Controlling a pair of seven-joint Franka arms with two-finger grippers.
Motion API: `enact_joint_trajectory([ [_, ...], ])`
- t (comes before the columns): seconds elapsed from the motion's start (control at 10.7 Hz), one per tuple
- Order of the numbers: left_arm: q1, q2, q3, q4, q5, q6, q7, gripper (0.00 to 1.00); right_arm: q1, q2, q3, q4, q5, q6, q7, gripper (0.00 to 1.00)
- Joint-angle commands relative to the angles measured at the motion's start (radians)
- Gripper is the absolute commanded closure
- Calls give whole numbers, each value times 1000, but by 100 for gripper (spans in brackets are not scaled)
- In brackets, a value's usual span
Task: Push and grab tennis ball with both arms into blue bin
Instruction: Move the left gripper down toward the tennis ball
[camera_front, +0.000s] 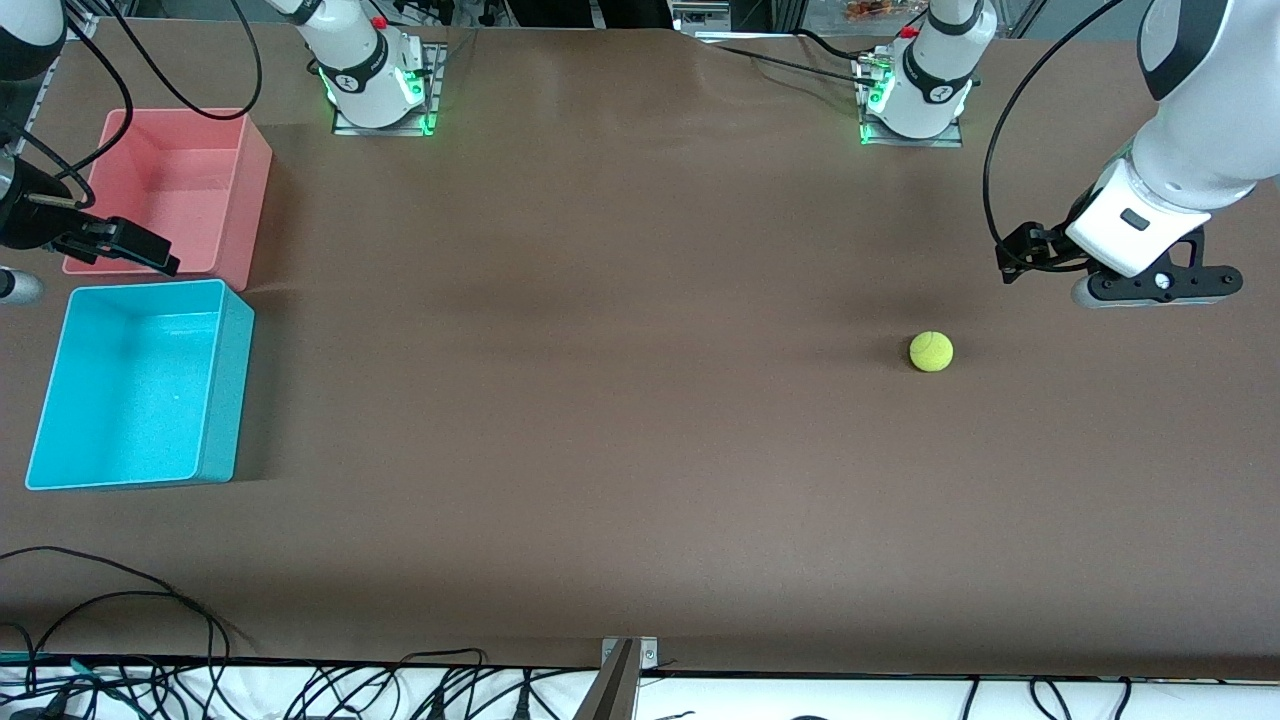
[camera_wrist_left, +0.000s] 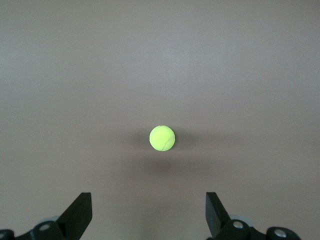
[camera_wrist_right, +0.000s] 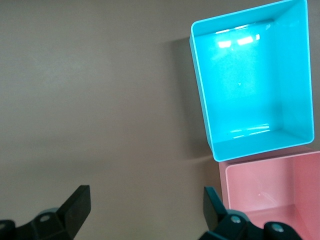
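Tennis ball (camera_front: 931, 351) sits untouched on my tabletop (camera_front: 620, 400) toward the left arm's end, well apart from the empty blue bin (camera_front: 224, 385), my left gripper (camera_wrist_left: 148, 216) and right gripper (camera_wrist_right: 146, 212) both spread, nothing pushed yet.

Blue bin (camera_wrist_right: 252, 80) touching pink bin (camera_wrist_right: 272, 192); right gripper (camera_wrist_right: 145, 205) fingers (camera_wrist_right: 77, 202) apart.
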Motion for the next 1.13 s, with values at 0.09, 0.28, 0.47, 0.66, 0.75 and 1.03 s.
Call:
enact_joint_trajectory([
  [0.09,5,-24,1,-32,9,16,7,0,-3,16,2,23,-7,-19,8,0],
  [0.28,5,-24,3,-32,9,16,5,0,-3,15,2,24,-7,-18,13,0],
  [0.47,7,-23,6,-32,9,22,5,0,-3,13,2,26,-7,-15,13,0],
  [0.66,7,-21,24,-32,7,39,5,0,-3,13,1,26,-7,-15,13,0],
  [0.75,7,-20,32,-31,-6,39,5,0,-3,12,2,26,-7,-15,15,0],
  [1.03,7,-18,61,-31,-51,39,5,0,-3,12,1,26,-7,-13,15,0],
])
